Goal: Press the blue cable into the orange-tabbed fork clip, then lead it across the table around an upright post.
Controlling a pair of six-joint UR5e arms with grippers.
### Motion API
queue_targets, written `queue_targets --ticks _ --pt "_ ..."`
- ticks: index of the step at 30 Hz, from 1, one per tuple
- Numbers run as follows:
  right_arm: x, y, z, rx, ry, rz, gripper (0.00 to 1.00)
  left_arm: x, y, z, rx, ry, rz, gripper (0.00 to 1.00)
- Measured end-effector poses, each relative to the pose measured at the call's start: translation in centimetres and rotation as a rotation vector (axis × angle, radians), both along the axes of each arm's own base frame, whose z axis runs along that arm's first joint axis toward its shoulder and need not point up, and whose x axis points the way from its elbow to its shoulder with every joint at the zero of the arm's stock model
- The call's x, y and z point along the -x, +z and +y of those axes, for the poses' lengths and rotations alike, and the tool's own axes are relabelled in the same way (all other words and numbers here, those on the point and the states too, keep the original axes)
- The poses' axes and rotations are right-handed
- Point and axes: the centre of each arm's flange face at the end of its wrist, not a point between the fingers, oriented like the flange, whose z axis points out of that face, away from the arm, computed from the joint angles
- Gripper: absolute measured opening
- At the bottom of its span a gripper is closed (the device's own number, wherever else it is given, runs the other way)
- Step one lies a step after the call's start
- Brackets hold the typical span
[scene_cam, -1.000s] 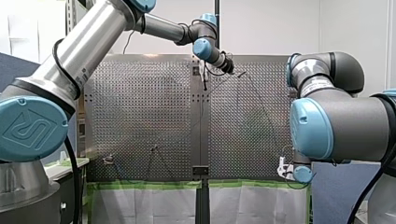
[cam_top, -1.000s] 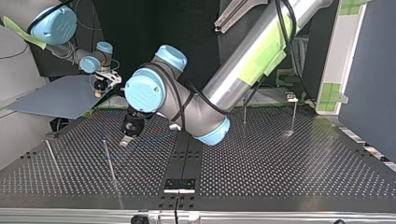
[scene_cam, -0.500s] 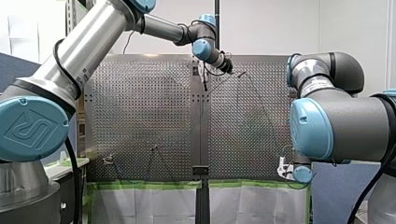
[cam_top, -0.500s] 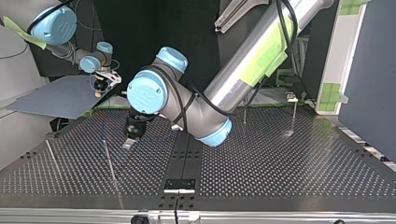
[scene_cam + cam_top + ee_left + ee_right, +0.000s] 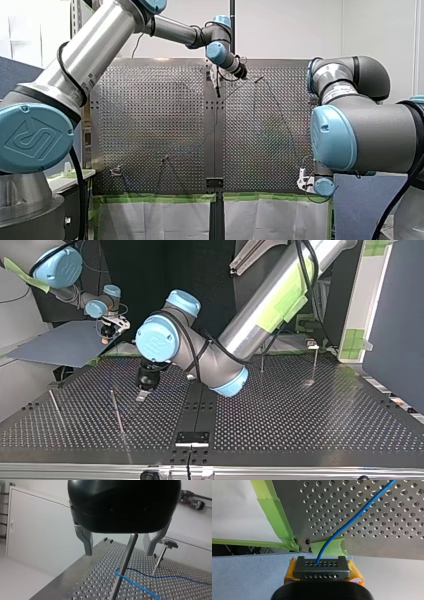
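Over the counter (image 5: 300, 415), my left tool (image 5: 143, 396) has shifted toward the centre strip (image 5: 200, 405); its fingers (image 5: 87, 542) stand wide, an upright post (image 5: 124, 562) between them, the blue cable (image 5: 362, 510) bent against it. Off the counter's taped corner, my right tool (image 5: 322, 567) clamps the cable, whose middle run is cut off.

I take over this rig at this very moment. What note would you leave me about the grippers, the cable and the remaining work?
Left gripper: open, holding nothing; an upright post shows between its fingers.
Right gripper: shut on the blue cable, just off the table corner.
Cable: in the left wrist view it bends around that post.
Done: the turn at the post, it seems.
To do: the fork clip shows only small; check that the cable is seated there.
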Motion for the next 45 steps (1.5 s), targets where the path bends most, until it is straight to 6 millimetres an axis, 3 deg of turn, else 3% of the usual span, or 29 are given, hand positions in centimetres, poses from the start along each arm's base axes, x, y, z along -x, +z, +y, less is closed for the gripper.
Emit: queue_targets --ticks 35,40,45 --pt "0.1 -0.2 0.0 0.000 -0.001 -0.001 0.00 0.4 0.0 -0.1 -0.020 0.014 -0.004 1.00" --pt "0.2 -0.2 0.0 -0.001 -0.004 -0.001 0.00 1.4 -0.3 0.7 -0.071 0.035 0.009 1.00" --pt "0.3 -0.2 0.0 -0.001 -0.005 -0.001 0.00 2.5 0.8 1.8 -0.103 0.073 -0.030 1.00"
